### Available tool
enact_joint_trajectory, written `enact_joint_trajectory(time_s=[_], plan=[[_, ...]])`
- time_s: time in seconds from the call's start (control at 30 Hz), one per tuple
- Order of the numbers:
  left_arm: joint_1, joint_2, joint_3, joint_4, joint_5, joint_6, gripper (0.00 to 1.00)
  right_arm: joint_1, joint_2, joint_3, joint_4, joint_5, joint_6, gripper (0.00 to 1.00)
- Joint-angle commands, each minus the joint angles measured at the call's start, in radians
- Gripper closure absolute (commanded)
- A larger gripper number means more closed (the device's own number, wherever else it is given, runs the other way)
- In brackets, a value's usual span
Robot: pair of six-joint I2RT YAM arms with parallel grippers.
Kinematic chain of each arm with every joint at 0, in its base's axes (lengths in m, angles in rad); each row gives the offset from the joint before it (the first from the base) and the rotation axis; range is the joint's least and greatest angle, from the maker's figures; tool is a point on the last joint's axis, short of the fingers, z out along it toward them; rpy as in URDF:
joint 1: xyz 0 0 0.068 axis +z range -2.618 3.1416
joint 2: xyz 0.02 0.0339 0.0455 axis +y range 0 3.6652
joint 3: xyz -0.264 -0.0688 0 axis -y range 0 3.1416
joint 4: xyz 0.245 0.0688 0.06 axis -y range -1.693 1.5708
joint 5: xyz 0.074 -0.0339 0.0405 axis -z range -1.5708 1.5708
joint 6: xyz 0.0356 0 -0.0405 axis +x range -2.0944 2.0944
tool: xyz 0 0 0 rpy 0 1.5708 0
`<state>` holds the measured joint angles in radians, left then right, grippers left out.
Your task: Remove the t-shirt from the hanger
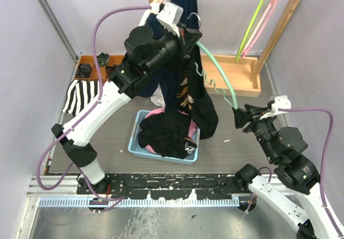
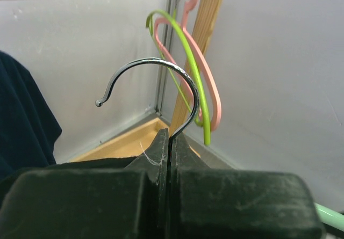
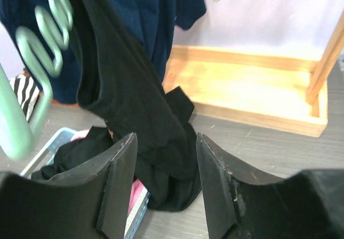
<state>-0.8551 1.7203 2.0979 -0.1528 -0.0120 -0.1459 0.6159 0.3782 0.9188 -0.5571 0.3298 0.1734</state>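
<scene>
Both grippers sit at the mint hanger [image 1: 216, 72]. Its wire hook [image 2: 161, 64] is pinched tight in the left gripper [image 2: 169, 142]. Below that, the black t-shirt [image 1: 199, 102] trails off the hanger into the blue basket [image 1: 135, 142]. The right gripper [image 3: 165, 145] stands parted, cloth a clear gap away, not touching.

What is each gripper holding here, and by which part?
Left gripper pinches the hanger's metal hook at its base. Right gripper is open, holding nothing.
</scene>
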Motion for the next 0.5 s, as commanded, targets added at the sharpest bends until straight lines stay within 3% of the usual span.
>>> enact_joint_trajectory(time_s=[0.0, 0.23, 0.47], plan=[[-0.019, -0.111, -0.116, 0.156, 0.009, 0.019, 1.00, 0.001, 0.065, 0.139, 0.043, 0.106, -0.075, 0.45], [-0.038, -0.151, -0.216, 0.154, -0.015, 0.057, 1.00, 0.001, 0.160, 0.296, 0.065, 0.122, -0.147, 0.40], [-0.046, -0.114, -0.223, 0.122, -0.025, 0.067, 1.00, 0.001, 0.260, 0.390, 0.115, -0.028, -0.145, 0.37]])
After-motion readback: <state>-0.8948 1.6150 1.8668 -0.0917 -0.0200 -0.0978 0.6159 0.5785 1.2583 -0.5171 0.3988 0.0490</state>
